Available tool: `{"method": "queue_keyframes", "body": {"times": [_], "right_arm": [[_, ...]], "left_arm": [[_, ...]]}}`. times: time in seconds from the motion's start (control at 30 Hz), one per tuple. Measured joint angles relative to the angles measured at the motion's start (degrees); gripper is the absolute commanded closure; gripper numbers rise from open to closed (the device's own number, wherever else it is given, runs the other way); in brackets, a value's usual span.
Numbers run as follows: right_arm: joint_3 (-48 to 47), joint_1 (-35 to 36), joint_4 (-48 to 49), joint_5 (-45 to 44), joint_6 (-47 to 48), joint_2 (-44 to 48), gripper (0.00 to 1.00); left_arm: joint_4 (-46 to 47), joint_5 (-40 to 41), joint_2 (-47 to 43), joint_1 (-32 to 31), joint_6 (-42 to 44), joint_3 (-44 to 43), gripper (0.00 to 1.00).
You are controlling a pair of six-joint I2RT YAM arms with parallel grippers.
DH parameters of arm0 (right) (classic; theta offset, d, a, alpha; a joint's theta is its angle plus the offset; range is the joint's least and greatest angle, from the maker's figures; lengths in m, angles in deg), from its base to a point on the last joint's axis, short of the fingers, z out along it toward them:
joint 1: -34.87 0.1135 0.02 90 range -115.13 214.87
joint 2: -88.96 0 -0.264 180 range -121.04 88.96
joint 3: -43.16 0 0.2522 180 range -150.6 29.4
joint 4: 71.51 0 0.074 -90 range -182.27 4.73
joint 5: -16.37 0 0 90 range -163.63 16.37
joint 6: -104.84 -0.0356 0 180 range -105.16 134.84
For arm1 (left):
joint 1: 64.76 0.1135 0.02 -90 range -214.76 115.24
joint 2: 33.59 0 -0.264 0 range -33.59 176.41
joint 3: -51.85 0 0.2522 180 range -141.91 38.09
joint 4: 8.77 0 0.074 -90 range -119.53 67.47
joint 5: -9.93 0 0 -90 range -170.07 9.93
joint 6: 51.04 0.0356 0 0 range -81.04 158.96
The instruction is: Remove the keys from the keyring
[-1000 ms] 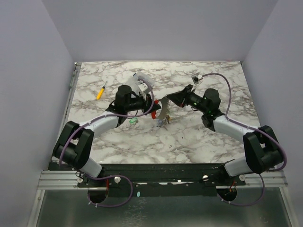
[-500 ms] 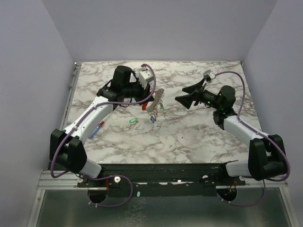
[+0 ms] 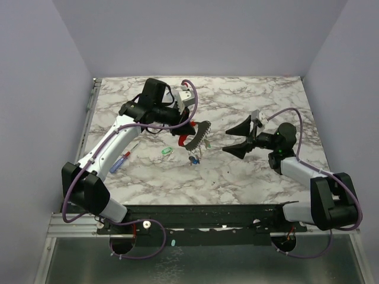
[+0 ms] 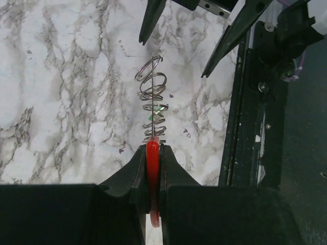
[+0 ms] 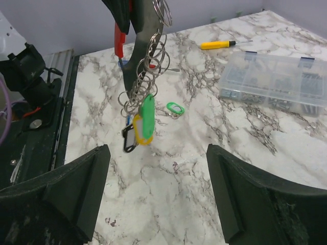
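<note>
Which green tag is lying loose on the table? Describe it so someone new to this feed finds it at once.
On the marble table, find the left tool pinching the red fob, its bunch of rings dangling. Just left of that bunch in the top view, the loose green tag lies flat on the marble. Unlike the hanging green tag, it lies alone, clear of the rings.

No text, label, brand, number or sign could be read in any view. The coloured tags of the keys (image 5: 147, 120), hanging just ahead of the right gripper (image 5: 157, 149), showed nothing readable. The clear plastic box (image 5: 271, 81), farther ahead and to the right in that gripper's own view, was too small to show any marking.
</note>
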State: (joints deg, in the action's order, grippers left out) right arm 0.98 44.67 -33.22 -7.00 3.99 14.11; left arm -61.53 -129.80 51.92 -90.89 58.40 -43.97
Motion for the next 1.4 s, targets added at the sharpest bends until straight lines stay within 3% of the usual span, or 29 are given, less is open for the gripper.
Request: {"method": "queue_keyframes", "body": {"times": [0.53, 0.73, 1.07, 1.23, 1.4], "right_arm": [[0.9, 8.6, 14.8, 1.9, -1.9, -3.0, 0.12], [1.9, 10.0, 17.7, 1.9, -2.4, -5.0, 0.21], [2.1, 12.1, 22.1, 1.9, -4.0, -8.1, 0.24], [2.1, 12.8, 25.6, 1.9, -6.5, -9.4, 0.4], [2.1, 13.3, 28.9, 2.1, -8.9, -10.7, 0.44]], "left_arm": [[-1.0, -11.1, 0.3, -1.0, -0.9, -0.1, 1.0], [-1.0, -12.7, 0.7, -1.0, -1.6, -0.1, 1.0], [-1.0, -14.5, 0.7, -1.0, -1.7, -0.2, 1.0], [-1.0, -15.6, 0.7, -1.1, -1.8, -0.2, 1.0], [-1.0, -15.8, 0.7, -1.3, -1.9, -0.2, 1.0]]}}
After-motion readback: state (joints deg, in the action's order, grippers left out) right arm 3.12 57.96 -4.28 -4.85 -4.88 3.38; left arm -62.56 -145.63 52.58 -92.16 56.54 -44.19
